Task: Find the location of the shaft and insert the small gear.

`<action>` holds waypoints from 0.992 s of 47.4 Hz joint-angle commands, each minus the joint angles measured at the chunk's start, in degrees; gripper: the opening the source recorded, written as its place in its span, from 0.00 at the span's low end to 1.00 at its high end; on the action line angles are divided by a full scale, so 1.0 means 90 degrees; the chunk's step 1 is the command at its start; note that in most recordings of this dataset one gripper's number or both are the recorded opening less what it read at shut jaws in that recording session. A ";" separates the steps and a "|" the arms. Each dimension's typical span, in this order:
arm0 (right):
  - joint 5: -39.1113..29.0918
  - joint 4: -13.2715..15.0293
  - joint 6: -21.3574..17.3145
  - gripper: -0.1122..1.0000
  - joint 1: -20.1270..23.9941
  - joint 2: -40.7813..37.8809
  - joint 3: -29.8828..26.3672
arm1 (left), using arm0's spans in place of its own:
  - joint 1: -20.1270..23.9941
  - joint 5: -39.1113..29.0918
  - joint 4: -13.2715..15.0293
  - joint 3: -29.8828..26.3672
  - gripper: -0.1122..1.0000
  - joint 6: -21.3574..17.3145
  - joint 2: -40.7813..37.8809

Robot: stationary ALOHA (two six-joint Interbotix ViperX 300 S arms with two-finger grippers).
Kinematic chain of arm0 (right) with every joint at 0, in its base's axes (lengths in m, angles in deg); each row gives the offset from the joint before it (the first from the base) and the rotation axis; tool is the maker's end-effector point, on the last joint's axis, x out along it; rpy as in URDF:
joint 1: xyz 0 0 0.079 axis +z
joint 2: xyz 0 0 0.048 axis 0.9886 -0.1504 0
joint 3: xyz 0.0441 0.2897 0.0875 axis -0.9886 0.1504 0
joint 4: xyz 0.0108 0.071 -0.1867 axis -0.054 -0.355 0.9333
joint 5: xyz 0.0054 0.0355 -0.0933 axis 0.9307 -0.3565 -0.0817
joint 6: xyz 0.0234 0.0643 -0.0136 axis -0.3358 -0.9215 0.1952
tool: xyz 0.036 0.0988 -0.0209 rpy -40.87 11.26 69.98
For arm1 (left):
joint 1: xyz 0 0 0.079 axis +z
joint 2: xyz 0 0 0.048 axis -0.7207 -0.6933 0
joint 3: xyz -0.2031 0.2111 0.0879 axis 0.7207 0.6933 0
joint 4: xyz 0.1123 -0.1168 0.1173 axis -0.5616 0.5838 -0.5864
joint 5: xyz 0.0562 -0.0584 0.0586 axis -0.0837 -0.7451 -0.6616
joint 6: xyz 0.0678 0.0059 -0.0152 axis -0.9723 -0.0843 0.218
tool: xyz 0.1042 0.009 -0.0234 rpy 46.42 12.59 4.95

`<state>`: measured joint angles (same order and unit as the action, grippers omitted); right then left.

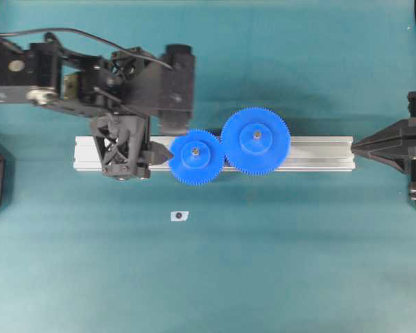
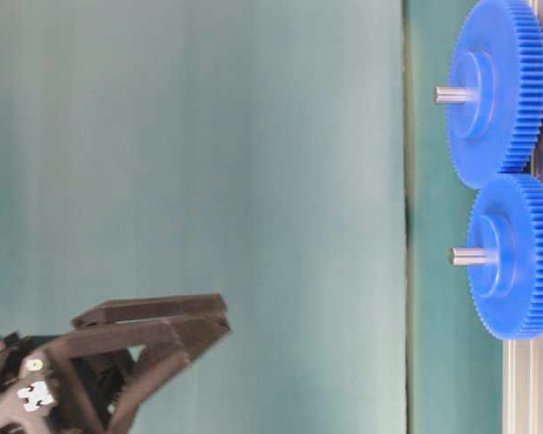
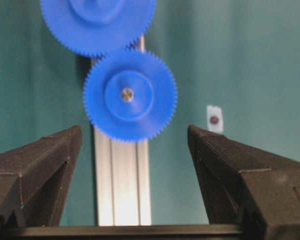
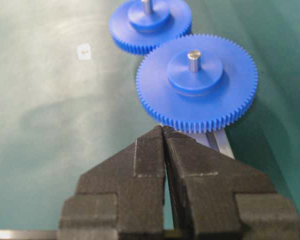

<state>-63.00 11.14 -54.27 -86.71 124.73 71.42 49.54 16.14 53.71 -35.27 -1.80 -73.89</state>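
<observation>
The small gear (image 1: 196, 157) sits flat on the aluminium rail (image 1: 319, 154), its teeth meshed with a wider blue gear (image 1: 256, 141). The shaft (image 1: 195, 149) shows as a silver pin tip through the small gear's hub, as it also does on the small gear (image 3: 130, 95) in the left wrist view and side-on as the shaft (image 2: 469, 256) in the table-level view. My left gripper (image 1: 165, 149) hovers just left of the small gear, open and empty (image 3: 135, 135). At the rail's right end my right gripper (image 1: 353, 146) is shut on nothing (image 4: 163, 129).
A small white sticker with a dark dot (image 1: 179, 216) lies on the teal mat in front of the rail. The wider gear (image 4: 196, 82) carries its own pin and stands between my right gripper and the small gear (image 4: 150, 22).
</observation>
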 commanded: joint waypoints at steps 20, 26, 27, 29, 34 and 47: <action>0.0020 0.0000 -0.0049 0.14 -0.0029 0.0010 0.0000 | -0.0029 0.0234 -0.0010 0.0166 0.83 0.0000 0.0283; 0.0010 0.0000 -0.0049 0.14 -0.0029 0.0010 0.0000 | -0.0020 0.0234 -0.0020 0.0176 0.83 -0.0010 0.0283; 0.0020 0.0000 -0.0049 0.14 -0.0029 0.0010 0.0000 | -0.0020 0.0234 -0.0020 0.0186 0.83 -0.0010 0.0283; 0.0010 0.0000 -0.0049 0.14 -0.0029 0.0010 0.0000 | -0.0020 0.0234 -0.0020 0.0205 0.83 -0.0010 0.0273; 0.0010 0.0000 -0.0049 0.14 -0.0029 0.0010 0.0010 | -0.0020 0.0244 -0.0020 0.0244 0.83 0.0000 0.0273; 0.0010 0.0000 -0.0049 0.14 -0.0029 0.0010 0.0029 | -0.0020 0.0244 -0.0010 0.0264 0.83 0.0000 0.0264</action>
<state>-63.18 11.14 -54.27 -86.71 125.17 72.30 49.45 17.90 53.71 -32.19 -1.80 -72.48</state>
